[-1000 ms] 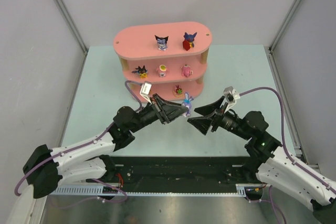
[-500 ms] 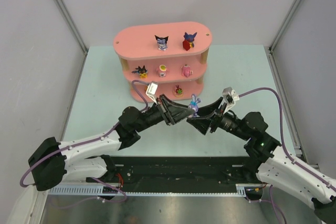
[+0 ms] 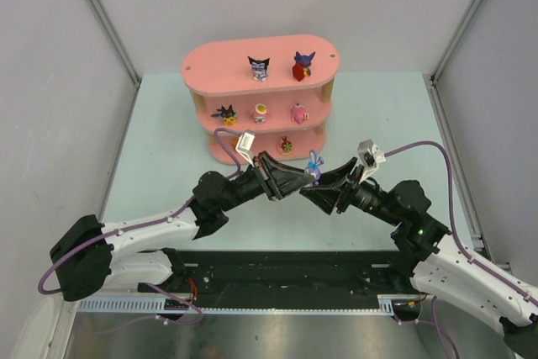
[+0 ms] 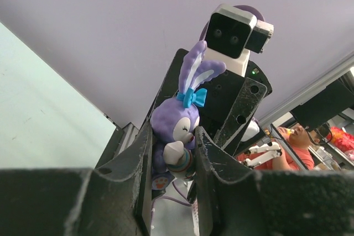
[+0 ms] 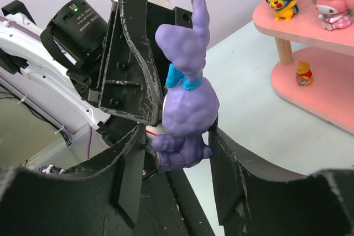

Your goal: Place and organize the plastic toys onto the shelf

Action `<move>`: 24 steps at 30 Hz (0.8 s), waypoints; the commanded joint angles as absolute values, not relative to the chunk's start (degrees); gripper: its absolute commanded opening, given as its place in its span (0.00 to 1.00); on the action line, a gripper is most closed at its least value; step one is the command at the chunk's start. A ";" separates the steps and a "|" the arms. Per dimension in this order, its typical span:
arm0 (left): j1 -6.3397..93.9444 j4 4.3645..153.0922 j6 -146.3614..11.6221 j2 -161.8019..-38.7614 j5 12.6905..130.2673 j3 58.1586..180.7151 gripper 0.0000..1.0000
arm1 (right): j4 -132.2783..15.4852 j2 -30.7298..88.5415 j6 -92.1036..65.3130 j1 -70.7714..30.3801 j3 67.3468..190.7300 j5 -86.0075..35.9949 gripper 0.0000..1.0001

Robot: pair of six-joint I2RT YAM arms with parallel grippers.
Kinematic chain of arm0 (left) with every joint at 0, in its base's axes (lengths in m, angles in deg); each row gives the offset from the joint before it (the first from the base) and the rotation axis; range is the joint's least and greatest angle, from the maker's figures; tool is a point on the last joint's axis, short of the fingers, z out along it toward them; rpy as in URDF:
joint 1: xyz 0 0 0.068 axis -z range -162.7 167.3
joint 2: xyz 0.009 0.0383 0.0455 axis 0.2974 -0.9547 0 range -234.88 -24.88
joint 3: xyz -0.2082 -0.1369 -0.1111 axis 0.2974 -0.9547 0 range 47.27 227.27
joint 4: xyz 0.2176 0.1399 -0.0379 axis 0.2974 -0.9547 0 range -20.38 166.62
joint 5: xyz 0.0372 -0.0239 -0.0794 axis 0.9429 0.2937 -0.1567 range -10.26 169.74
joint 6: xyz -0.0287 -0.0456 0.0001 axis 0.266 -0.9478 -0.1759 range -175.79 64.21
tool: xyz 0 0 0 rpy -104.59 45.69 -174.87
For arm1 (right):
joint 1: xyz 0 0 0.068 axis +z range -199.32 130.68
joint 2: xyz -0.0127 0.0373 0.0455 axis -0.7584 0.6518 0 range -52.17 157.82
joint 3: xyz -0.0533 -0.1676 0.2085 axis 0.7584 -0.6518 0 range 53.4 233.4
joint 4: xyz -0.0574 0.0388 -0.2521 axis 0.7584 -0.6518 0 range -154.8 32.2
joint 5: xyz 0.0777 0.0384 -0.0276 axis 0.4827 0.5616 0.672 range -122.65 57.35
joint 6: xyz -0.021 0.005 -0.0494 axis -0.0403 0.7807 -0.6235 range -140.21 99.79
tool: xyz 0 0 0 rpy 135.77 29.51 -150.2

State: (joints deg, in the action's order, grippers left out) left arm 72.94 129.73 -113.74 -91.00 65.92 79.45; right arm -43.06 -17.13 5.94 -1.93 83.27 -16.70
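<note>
The blue-purple rabbit is held above the table in front of the pink shelf, where my two grippers meet. My left gripper is shut on the rabbit's lower body. My right gripper is shut on the rabbit too. Its jaws stand on either side of the rabbit. A black-eared toy and a red-purple toy stand on the top board. A dark-and-yellow toy, a small yellow one and a pink one stand on the middle board. Another toy is on the bottom board.
The shelf stands at the back centre of the pale green table, between grey walls. Its lower boards show at the right of the right wrist view with an orange toy. Purple cables loop off both arms.
My left gripper has carried the rabbit right and slightly back. My right gripper has stayed in place, and its jaws now stand around the rabbit.
</note>
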 commanded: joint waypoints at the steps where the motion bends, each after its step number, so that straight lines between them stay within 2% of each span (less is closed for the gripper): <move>1: 73.99 135.25 -115.12 -90.71 63.30 79.61 0.03 | -42.15 -17.46 5.19 -2.04 83.29 -18.06 0.19; 2: 73.99 135.16 -115.12 -90.79 63.30 79.44 0.05 | -42.33 -17.63 5.19 -1.95 83.37 -18.23 0.11; 3: 73.99 135.25 -115.12 -90.79 63.30 79.35 0.12 | -42.42 -17.72 5.19 -1.95 83.37 -18.41 0.00; 5: 74.08 135.25 -115.03 -90.79 63.39 79.09 0.25 | -42.77 -18.16 5.02 -1.95 83.37 -18.50 0.00; 6: 73.99 135.33 -115.03 -90.79 63.39 78.91 0.43 | -42.77 -18.25 4.84 -1.95 83.37 -18.50 0.00; 8: 73.99 135.25 -115.12 -90.62 63.83 78.56 0.64 | -43.03 -18.34 4.66 -1.95 83.37 -18.50 0.00; 9: 73.99 135.07 -115.03 -90.53 63.92 78.47 0.83 | -43.12 -18.69 4.58 -1.95 83.37 -18.58 0.00; 11: 73.99 133.94 -114.59 -90.01 64.53 78.56 0.99 | -43.65 -19.13 4.58 -1.95 83.37 -18.93 0.00; 16: 73.99 131.65 -113.10 -88.86 65.50 79.26 1.00 | -46.28 -21.06 3.96 -1.95 83.64 -20.08 0.00; 24: 73.99 111.80 -102.03 -84.03 72.18 84.35 1.00 | -52.00 -22.73 2.82 -1.95 85.57 -20.61 0.00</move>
State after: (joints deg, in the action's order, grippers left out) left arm 73.81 120.90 -109.04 -86.98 67.86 80.17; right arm -49.83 -21.52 4.35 -1.84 82.86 -19.72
